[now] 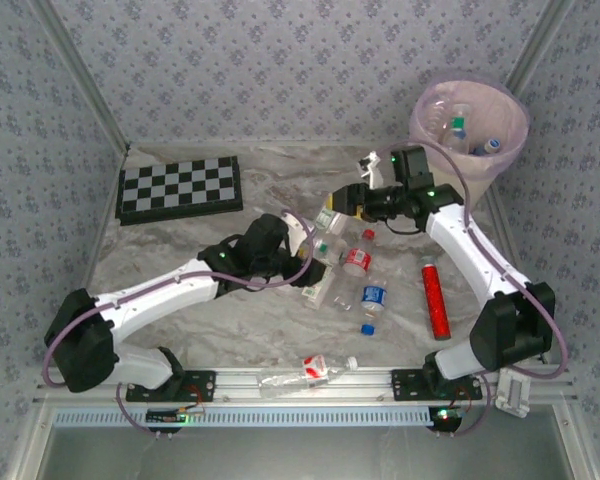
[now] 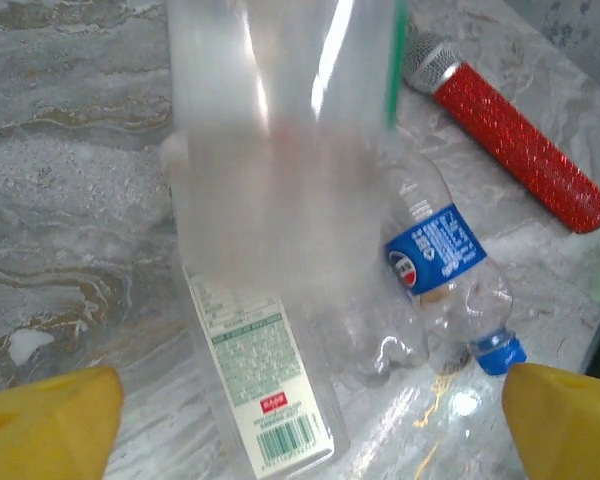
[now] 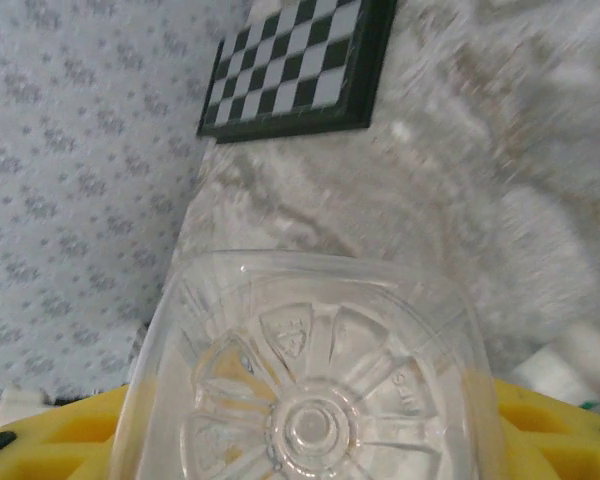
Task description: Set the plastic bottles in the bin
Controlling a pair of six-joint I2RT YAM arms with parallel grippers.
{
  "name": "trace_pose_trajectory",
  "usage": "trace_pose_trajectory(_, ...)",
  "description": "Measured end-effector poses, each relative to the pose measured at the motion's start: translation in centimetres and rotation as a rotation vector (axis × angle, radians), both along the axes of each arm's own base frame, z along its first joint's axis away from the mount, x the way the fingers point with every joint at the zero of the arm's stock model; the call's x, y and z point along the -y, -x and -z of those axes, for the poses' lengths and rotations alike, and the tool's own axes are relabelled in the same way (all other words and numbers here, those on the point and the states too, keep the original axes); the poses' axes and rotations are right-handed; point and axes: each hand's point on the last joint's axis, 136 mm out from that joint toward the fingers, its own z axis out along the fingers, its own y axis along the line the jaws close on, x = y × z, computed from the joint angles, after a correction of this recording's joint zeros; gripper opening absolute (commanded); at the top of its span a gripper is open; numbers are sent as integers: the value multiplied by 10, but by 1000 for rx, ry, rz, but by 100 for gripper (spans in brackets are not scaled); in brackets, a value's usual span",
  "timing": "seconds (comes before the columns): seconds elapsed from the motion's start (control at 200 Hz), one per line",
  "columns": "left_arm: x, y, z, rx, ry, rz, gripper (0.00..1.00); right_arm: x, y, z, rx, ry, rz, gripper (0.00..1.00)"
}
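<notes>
While our right gripper [image 1: 343, 200] clenches its yellow pads [image 3: 70, 440] on a clear bottle [image 3: 310, 380] lifted off the table [image 1: 170, 240], we judge that the thin, slick wall could buckle or slide out on the swing to the bin [image 1: 515, 140], which stands at the far right corner with a few bottles in it. Our left gripper [image 2: 308, 420] hangs just beside, fingers spread wide and holding nothing, so a careless swing could clip it. A dropped bottle would land among the blue-labelled bottle [image 2: 435, 255], the green-and-white-labelled bottle [image 2: 265, 390] and the red cylinder [image 2: 520, 140], scattering them. The crumpled bottle [image 1: 315, 368] by the near edge could roll off.
</notes>
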Motion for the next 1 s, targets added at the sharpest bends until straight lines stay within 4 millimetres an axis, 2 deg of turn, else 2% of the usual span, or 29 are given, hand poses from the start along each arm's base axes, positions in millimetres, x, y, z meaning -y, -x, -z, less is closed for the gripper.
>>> trace_pose_trajectory(0.085, -2, 12, 0, -5, -31, 28, 99, 28, -17, -24, 81, 43, 88, 45)
trace_pose_trajectory(0.15, -2, 27, 1, -9, -64, 72, 99, 57, -29, -46, 148, 73, 181, 43)
trace_pose_trajectory(0.23, 4, 59, 3, -23, -110, 161, 99, 96, -39, -70, 220, 108, 301, 43)
trace_pose_trajectory(0.305, 9, 98, 11, -45, -162, 262, 99, 122, -41, -86, 262, 133, 389, 43)
trace_pose_trajectory(0.4, 9, 143, 27, -87, -235, 373, 99, 135, -38, -96, 293, 150, 436, 43)
trace_pose_trajectory(0.515, 10, 174, 58, -143, -340, 439, 99, 135, -35, -101, 305, 149, 440, 43)
trace_pose_trajectory(0.675, 8, 195, 108, -199, -496, 480, 99, 137, -30, -103, 305, 151, 444, 44)
trace_pose_trajectory(0.83, 0, 202, 150, -238, -629, 490, 99, 146, -21, -116, 327, 152, 474, 44)
trace_pose_trajectory(0.915, -7, 197, 163, -230, -687, 472, 89, 154, -15, -132, 362, 147, 502, 44)
trace_pose_trajectory(0.999, -3, 191, 160, -201, -693, 460, 75, 162, -10, -153, 409, 141, 529, 44)
